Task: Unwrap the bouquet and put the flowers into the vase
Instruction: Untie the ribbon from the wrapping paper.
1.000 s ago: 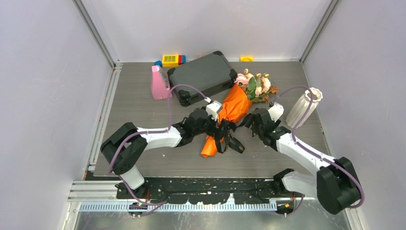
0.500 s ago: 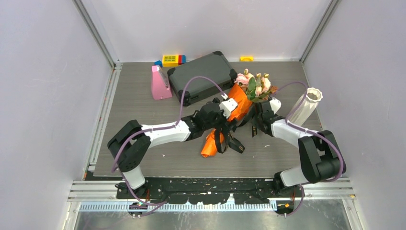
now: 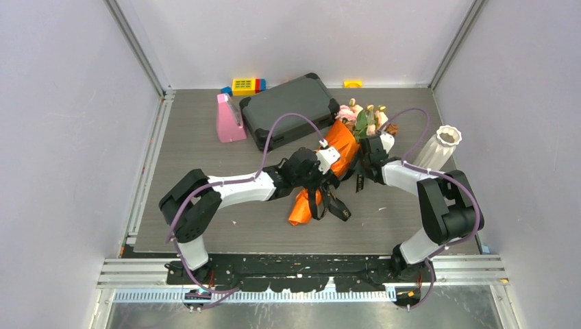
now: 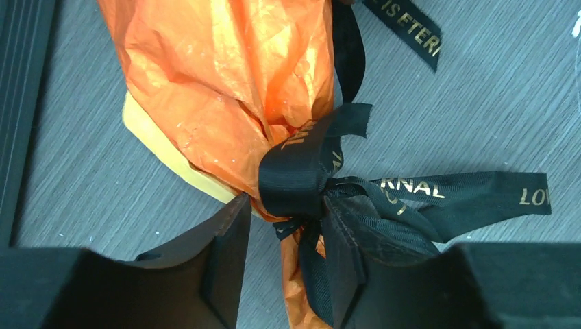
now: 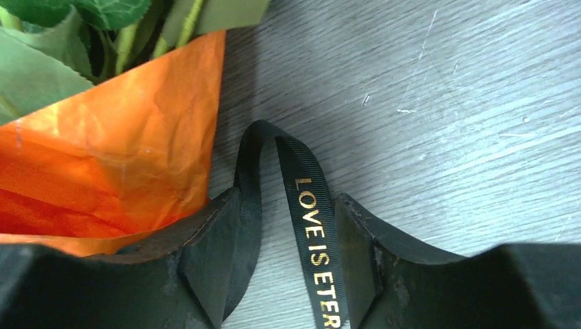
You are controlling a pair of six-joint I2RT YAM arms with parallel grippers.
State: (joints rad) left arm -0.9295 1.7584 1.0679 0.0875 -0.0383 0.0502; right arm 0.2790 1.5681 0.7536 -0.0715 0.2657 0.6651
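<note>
My left pincer [image 4: 286, 209] straddles the narrow neck of the cone of crinkled orange paper, the bouquet [image 3: 340, 152], right at the knot of the black gold-lettered ribbon [image 4: 296, 171]. One finger touches the bow; I cannot tell whether I am pinching. My right pincer [image 5: 288, 205] is spread on the grey wood-grain table [image 5: 445, 103], with a loop of that ribbon lying between its fingers. In the overhead view the bouquet lies at the centre, its pink roses [image 3: 362, 115] to the upper right. The ribbed white vase [image 3: 436, 149] stands apart at the right.
</note>
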